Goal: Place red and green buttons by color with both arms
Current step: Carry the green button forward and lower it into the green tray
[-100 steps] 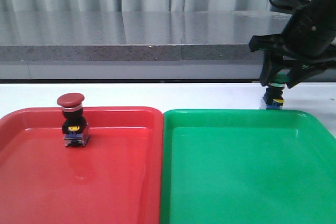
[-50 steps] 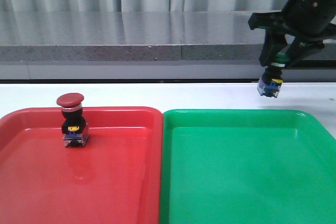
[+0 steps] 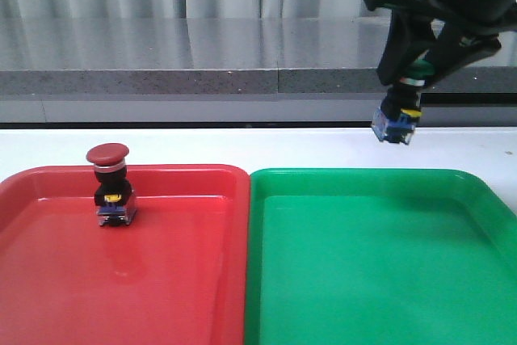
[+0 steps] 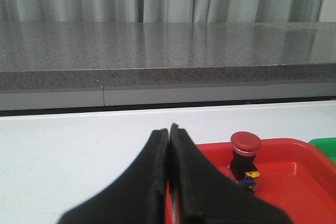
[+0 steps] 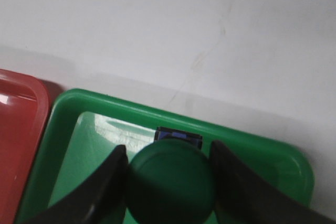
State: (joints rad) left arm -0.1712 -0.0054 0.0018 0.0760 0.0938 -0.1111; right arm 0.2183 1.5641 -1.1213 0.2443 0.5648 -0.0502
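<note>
A: What sits in the large flat red plastic tray?

B: One small push-button switch with a dark-red mushroom cap, silver collar, black body and a yellow mark. It stands upright about midway between the tray's left and right sides, near the back rim. The left wrist view shows it too, just beyond the left black two-finger gripper, whose fingers are pressed together with nothing between them.

A: And the large flat green plastic tray?

B: It lies touching the red one along their shared edge, both on the white table. Nothing lies in it in the front view.

A: Where is the green-capped push-button switch?

B: In the air, tilted, its bluish clear base hanging lowest, above the table just behind the green tray's back rim. The right black angular gripper pinches it at the cap. In the right wrist view the round green cap fills the space between the two fingers, over the green tray's near corner.
</note>
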